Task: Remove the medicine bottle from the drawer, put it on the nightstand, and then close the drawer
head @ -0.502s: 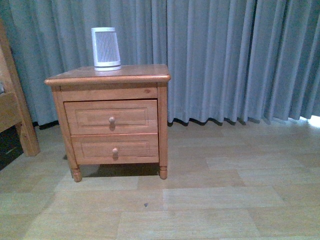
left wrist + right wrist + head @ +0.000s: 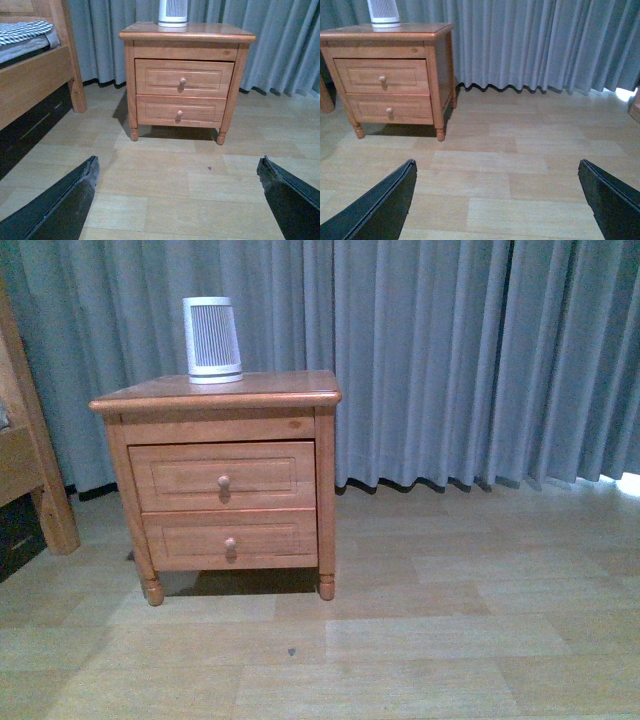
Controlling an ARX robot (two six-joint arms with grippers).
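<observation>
One nightstand (image 2: 285,397), two drawers both shut: top drawer (image 2: 185,475), bottom drawer (image 2: 190,538). One white ribbed appliance (image 2: 212,338) on top. Cannot tell where medicine bottle is. Two grippers, left gripper (image 2: 177,162) and right gripper (image 2: 496,162), spread wide, empty.

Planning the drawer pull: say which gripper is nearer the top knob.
Left, probably. The left gripper faces the drawer knob head-on; the right gripper is offset toward the curtain side. Both stand back.
</observation>
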